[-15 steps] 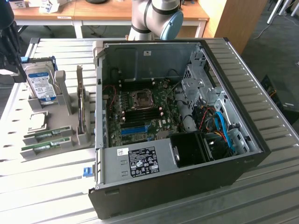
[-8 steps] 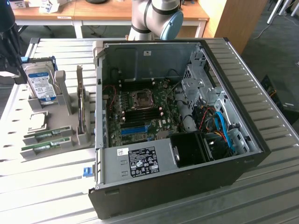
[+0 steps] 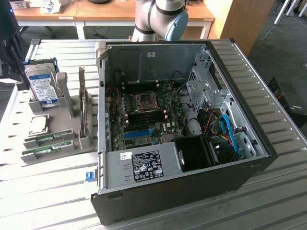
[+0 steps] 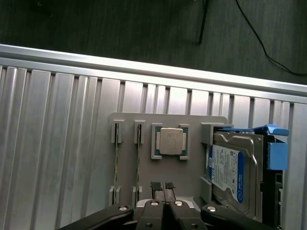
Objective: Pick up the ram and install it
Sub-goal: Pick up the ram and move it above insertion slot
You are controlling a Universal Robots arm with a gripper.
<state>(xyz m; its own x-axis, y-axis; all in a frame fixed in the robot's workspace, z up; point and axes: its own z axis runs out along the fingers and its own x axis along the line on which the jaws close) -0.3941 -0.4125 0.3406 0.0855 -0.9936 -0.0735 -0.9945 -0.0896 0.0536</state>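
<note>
On my feed the open computer case (image 3: 168,196) lay on its side on the slatted metal table (image 3: 273,91), its motherboard (image 3: 160,125) facing up, with black memory slots (image 3: 144,117) just beside the CPU socket (image 3: 144,100). Toward the exterior view's left sat a grey parts holder (image 3: 60,125). In it a blue-labelled hard drive (image 3: 42,86) stood upright, a CPU (image 3: 38,123) lay flat, and a green RAM stick (image 3: 50,138) lay beside a second RAM stick (image 3: 44,151). I saw the robot arm (image 3: 158,19) behind the case.
</note>
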